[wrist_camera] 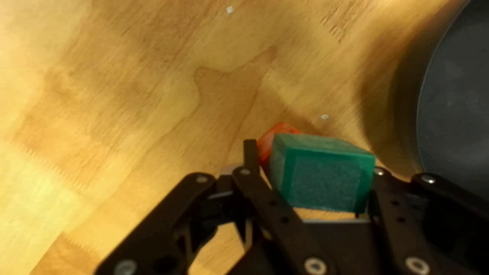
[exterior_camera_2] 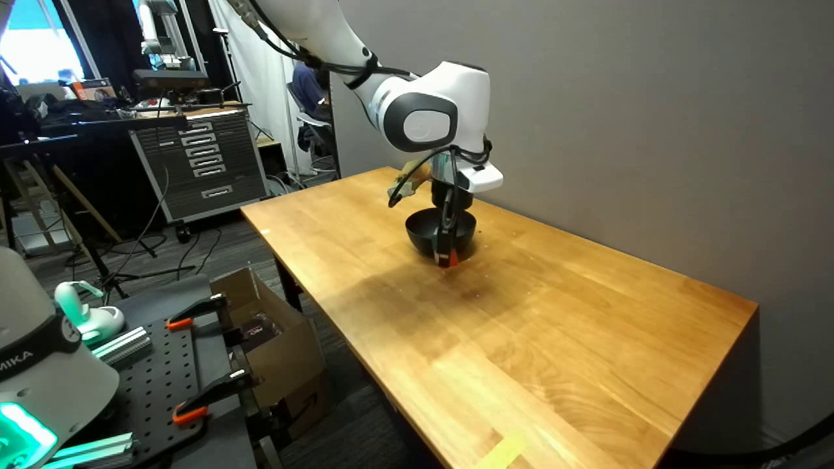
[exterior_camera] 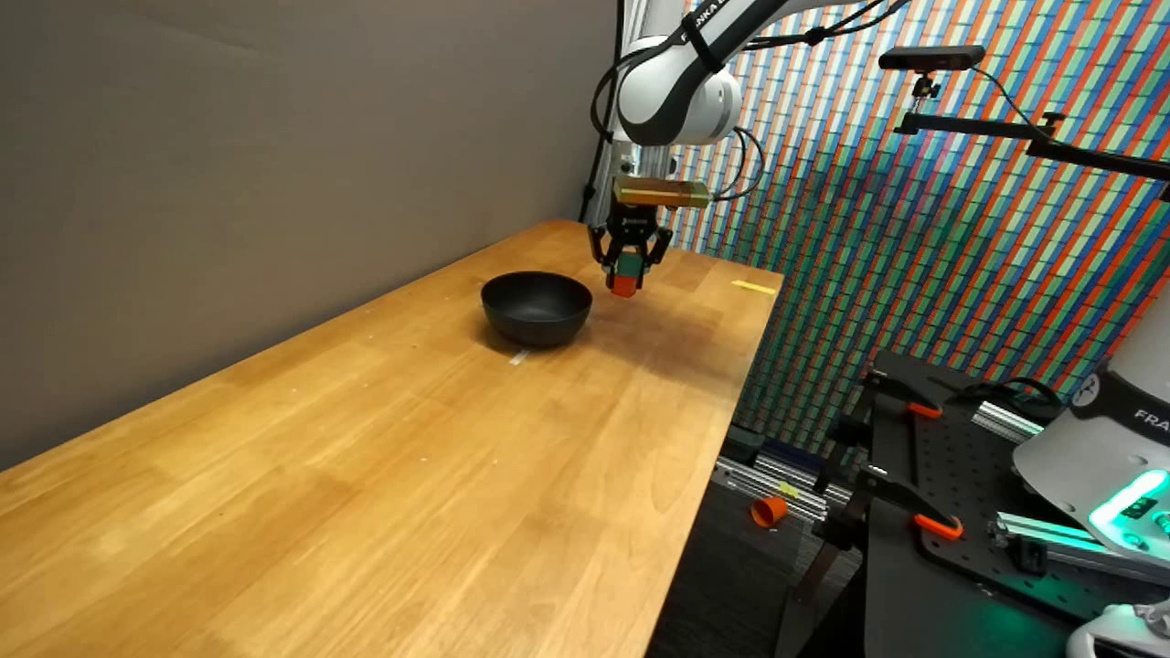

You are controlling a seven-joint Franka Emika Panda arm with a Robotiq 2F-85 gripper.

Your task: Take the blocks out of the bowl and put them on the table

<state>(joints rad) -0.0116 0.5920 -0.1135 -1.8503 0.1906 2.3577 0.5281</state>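
The green block [exterior_camera: 629,265] sits on top of the red block [exterior_camera: 624,287], both between the fingers of my gripper [exterior_camera: 625,280]. In the wrist view the green block [wrist_camera: 324,175] hides most of the red block [wrist_camera: 269,143], whose corner shows beside the left fingertip. My gripper appears shut on the green block, low over the table [exterior_camera: 411,439]; I cannot tell if the red block touches the wood. The black bowl [exterior_camera: 537,320] stands upright beside the gripper, and also shows in the wrist view [wrist_camera: 454,95]. No block shows in its visible inside.
A grey wall [exterior_camera: 274,164] runs along the table's long side. Yellow tape [exterior_camera: 754,286] marks the tabletop. A black side bench [exterior_camera_2: 156,378] with clamps stands by the robot base, apart from the table. A cardboard box [exterior_camera_2: 287,365] is on the floor between them.
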